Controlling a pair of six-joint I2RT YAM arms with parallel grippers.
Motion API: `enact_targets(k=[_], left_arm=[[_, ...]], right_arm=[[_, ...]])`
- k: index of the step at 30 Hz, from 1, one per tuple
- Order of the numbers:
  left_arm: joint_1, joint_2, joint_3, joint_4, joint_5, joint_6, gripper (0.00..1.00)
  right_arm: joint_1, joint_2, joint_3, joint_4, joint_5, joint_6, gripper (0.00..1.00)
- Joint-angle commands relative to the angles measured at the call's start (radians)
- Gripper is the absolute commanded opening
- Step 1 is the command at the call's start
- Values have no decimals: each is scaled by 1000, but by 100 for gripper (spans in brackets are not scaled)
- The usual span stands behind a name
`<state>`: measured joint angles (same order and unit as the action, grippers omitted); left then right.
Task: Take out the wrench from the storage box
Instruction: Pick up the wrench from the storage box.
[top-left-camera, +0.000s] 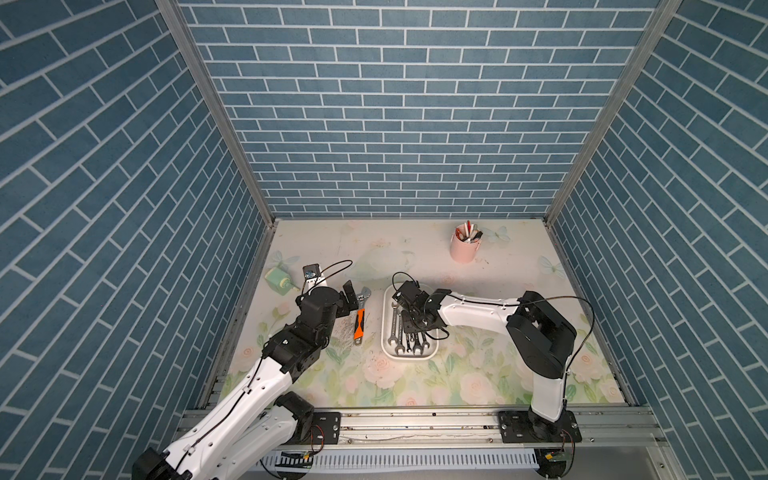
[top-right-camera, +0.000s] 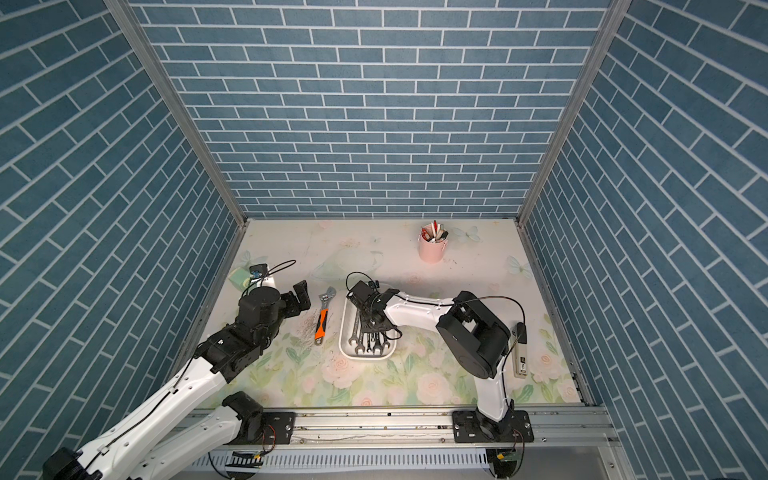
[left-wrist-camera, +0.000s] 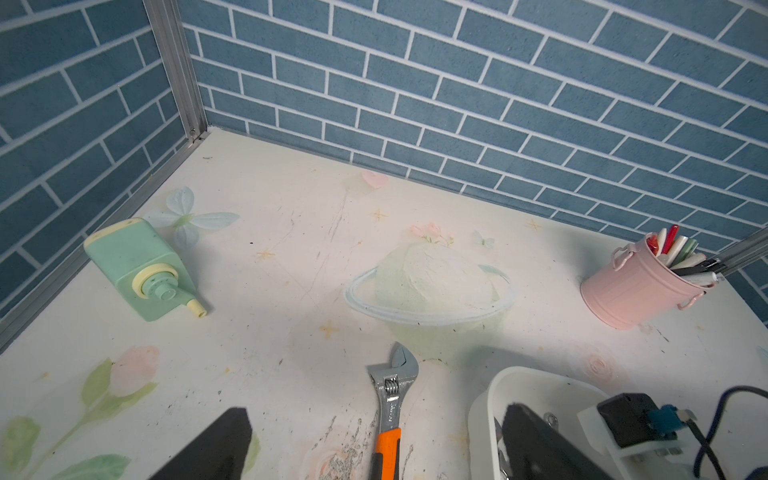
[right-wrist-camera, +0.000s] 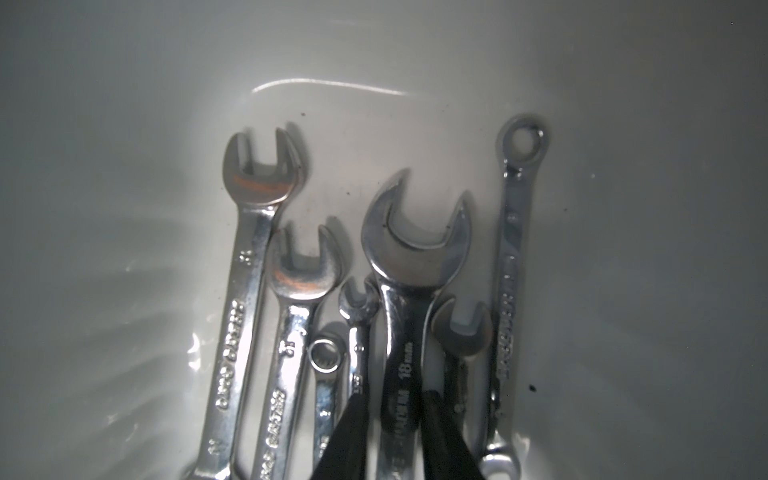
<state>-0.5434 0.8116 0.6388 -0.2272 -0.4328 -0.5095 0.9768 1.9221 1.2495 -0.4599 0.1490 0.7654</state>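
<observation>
While the chosen wrench is not yet lifted, we judge the task to be at the grasp itself. The storage box sits near the middle of the table, with a row of wrenches lying flat on its floor. Over it hangs the right gripper, its fingers pointing down into the box. One stands on either side of the shaft of the wrench marked 18 mm, the broadest of the set. They stand narrow and hard by the steel, but we cannot tell whether they press it. What is left, as we read it, is to make the grip sure, raise the wrench free of its neighbours, carry it over the rim and set it down. The left gripper stands wide apart and empty, near the box.

Around all this we see walls papered in blue brick on three sides. The table is covered in a pale floral print, scuffed and gritty near the middle. Between the left gripper and the box lies an adjustable wrench with an orange grip, already outside. Far back stands a pink pen cup, and at the left a small green gadget.
</observation>
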Motion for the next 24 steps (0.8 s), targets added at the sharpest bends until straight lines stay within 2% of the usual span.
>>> enact_targets(k=[1,5,15,24], left_arm=[[5,-4,-17,-7,-6,-8,100],[5,-2,-16,-8,-7,-7,100],[4,7,-16,-5,-7,-5,100],[5,5,-17,-4,-11,-5,100]], right_arm=[[-11,26,5,-51,4,31,22],[-21,21,7,-66,11,26,22],[-22,45,31,-71,-32,25,30],[-17,80,44,-104,-34,26,29]])
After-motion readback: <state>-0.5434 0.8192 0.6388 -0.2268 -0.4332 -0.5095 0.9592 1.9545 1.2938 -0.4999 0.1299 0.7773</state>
